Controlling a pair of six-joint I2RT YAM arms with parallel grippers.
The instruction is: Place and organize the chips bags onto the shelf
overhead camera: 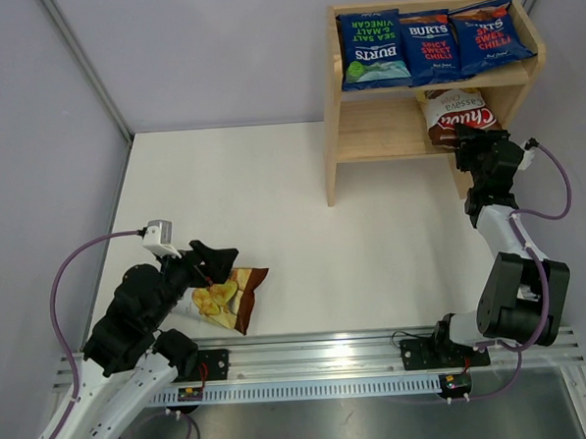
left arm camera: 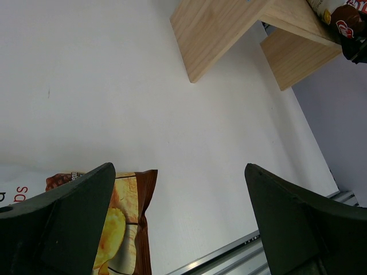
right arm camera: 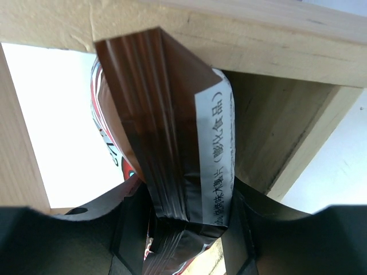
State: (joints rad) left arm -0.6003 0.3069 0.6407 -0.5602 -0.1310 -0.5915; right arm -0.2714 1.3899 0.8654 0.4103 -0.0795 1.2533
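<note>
The wooden shelf point(overhead camera: 335, 148) stands at the far right. Three blue Burts chips bags lie on its top tier: green-lettered point(overhead camera: 373, 48), red-lettered point(overhead camera: 429, 47) and red-lettered point(overhead camera: 490, 34). A brown-and-white Chuba bag point(overhead camera: 453, 116) lies partly on the lower tier. My right gripper point(overhead camera: 471, 154) is shut on its near end. In the right wrist view the bag's folded brown seam point(right arm camera: 172, 143) is pinched in the right gripper point(right arm camera: 186, 195). A second Chuba bag point(overhead camera: 226, 297) lies on the table at the near left. My left gripper point(overhead camera: 215, 263) hovers over it, open and empty point(left arm camera: 183, 229), with the bag point(left arm camera: 123, 217) beside its left finger.
White table surface point(overhead camera: 272, 201) between the arms and the shelf. A metal rail point(overhead camera: 320, 356) runs along the near edge. Grey walls enclose the left and back sides. The left part of the shelf's lower tier point(overhead camera: 382, 126) is bare wood.
</note>
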